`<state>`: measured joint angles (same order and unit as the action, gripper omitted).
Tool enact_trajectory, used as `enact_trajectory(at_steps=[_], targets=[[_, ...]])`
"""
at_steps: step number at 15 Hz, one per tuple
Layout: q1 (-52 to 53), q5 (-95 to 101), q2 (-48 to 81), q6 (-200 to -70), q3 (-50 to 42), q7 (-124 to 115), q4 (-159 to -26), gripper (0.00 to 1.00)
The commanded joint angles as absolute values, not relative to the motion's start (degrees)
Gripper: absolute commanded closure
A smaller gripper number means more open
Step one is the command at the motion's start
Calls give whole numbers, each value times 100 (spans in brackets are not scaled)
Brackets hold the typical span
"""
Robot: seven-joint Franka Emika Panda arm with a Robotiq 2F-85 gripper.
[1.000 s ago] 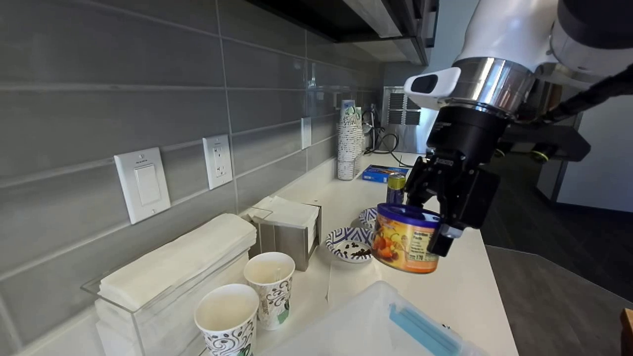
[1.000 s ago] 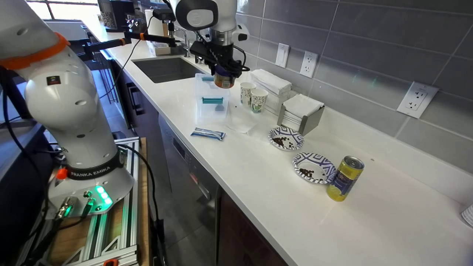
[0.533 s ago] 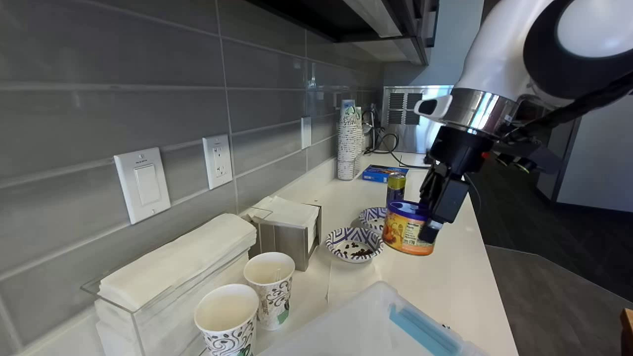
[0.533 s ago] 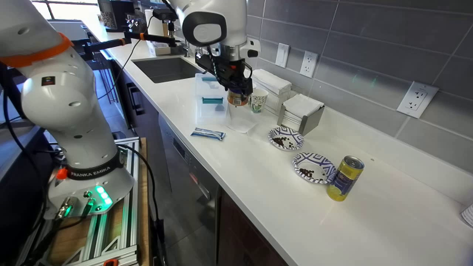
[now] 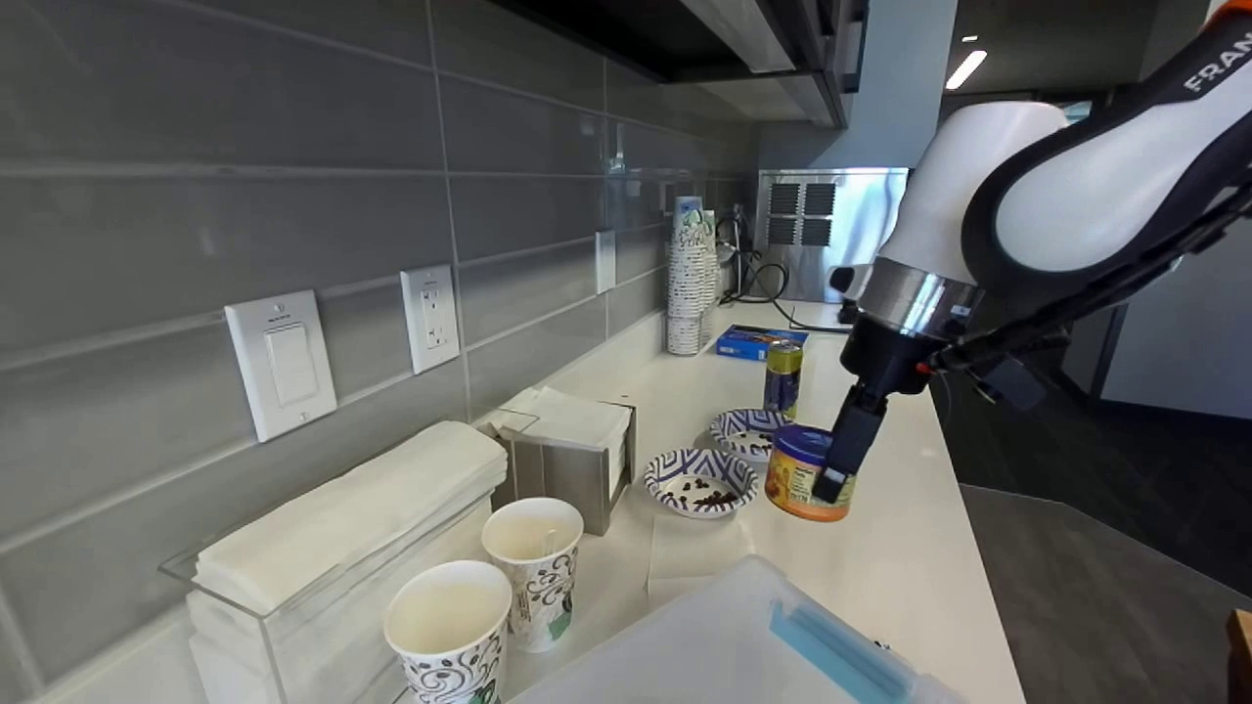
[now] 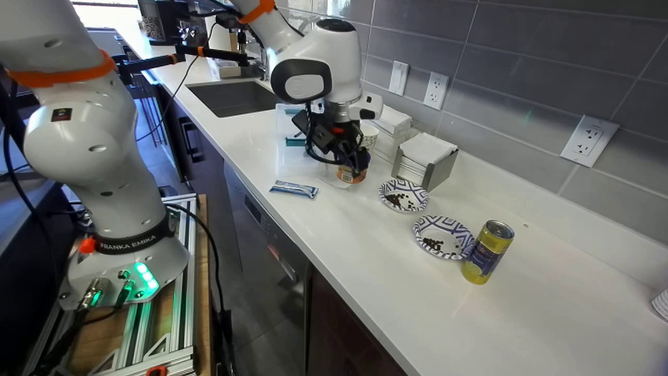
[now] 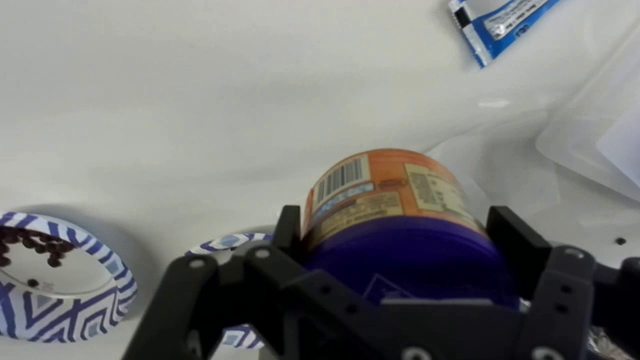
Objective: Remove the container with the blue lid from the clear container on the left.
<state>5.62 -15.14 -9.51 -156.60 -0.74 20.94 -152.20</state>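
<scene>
The container with the blue lid (image 5: 787,481), a squat yellow-orange tub, is held nearly upright in the air above the counter. In the wrist view my gripper (image 7: 395,220) is shut on it from both sides, with a black finger (image 7: 511,232) against its right edge; the blue lid faces my palm. One finger is hidden behind the tub in an exterior view. A long see-through box (image 6: 292,163) with teal latches lies beside the tub; I cannot tell whether it is the clear container.
Two patterned bowls (image 6: 425,201) with dark berries and a yellow-blue can (image 6: 488,253) are farther along the counter. A blue-wrapped bar (image 6: 293,189) lies by the front edge. Paper cups (image 5: 548,592) and a metal napkin holder (image 5: 528,469) line the wall side.
From near the see-through box, the tub has travelled with my gripper along the counter toward the bowls and has come down closer to the surface. The other things have stayed put.
</scene>
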Motion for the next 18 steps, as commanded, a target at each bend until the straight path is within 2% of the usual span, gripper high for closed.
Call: enact_trajectory(at_steps=[1,8,18], targets=[[389,-1144,-436,-16039,-75,1583,-15153,32],[136,-500,332,-16617,-71,817,-15041,32],[118,221,709,-16605,-139,184,-14863,32]])
